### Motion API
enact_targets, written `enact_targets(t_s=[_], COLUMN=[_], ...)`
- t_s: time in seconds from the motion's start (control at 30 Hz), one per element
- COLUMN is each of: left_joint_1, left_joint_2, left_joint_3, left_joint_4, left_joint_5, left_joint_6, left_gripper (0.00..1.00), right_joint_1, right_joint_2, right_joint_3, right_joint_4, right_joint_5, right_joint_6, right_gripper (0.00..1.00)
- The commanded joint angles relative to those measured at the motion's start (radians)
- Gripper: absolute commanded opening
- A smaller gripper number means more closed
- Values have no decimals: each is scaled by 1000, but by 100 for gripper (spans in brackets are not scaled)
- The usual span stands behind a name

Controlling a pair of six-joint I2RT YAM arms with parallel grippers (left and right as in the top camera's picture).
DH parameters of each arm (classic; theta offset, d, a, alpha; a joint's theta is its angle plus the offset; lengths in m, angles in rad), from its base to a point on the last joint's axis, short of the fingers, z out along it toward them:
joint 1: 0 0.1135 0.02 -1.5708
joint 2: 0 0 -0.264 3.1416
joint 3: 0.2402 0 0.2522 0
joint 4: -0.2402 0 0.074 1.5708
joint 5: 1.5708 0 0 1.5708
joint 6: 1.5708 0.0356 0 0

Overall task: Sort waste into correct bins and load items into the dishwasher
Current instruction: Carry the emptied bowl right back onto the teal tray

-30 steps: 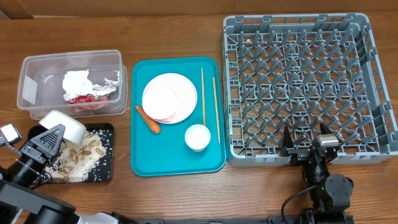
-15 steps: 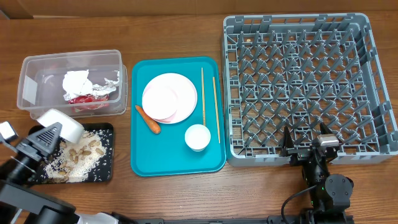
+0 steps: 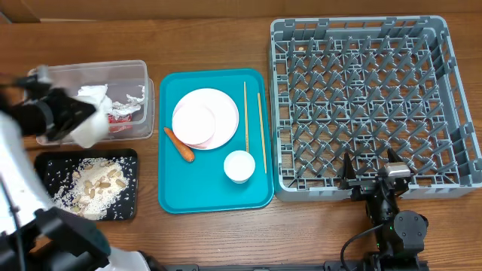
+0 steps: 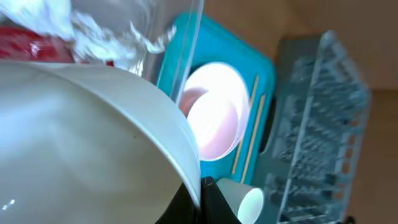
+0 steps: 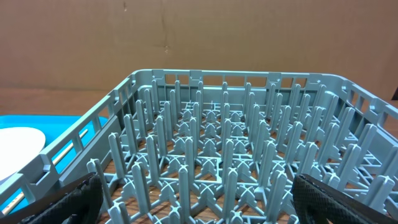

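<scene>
Left gripper (image 3: 64, 120) has lifted a bowl (image 3: 89, 129) from black tray (image 3: 129, 155) to tub (image 3: 45, 79), pinching its rim; right gripper (image 3: 370, 169) spread wide.

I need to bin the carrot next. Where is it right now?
Overhead view: the carrot lies on the teal tray, near its left edge, just beside the pink plate.

No words, numbers or signs to read anywhere. Red print on the wrapper (image 3: 120, 116) in the tub (image 3: 113, 66), too small and blurry to make out.
</scene>
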Motion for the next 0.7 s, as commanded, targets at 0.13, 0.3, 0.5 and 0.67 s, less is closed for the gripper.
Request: enact_targets(t_s=[0.13,0.3,0.5,0.67], left_joint_1=[-441,-663,-826,-948], left_joint_2=[-16,-16,-16,-16], left_joint_3=[23,-18,-98,-242], left_joint_4=[-29,-58,-68,5], left_joint_5=[-517,-632,-646,-645], left_joint_6=[-253,-291,-387,-458], left_gripper=[4,4,4,4], right_joint_1=[0,0,0,0], right_joint_2=[-4,-4,-4,-4], right_joint_3=[-11,-10,-11,-11], right_joint_4=[8,8,8,8], right_joint_5=[2,2,2,2], right_joint_6=[-11,-11,-11,-11], right_gripper=[100,100,100,100])
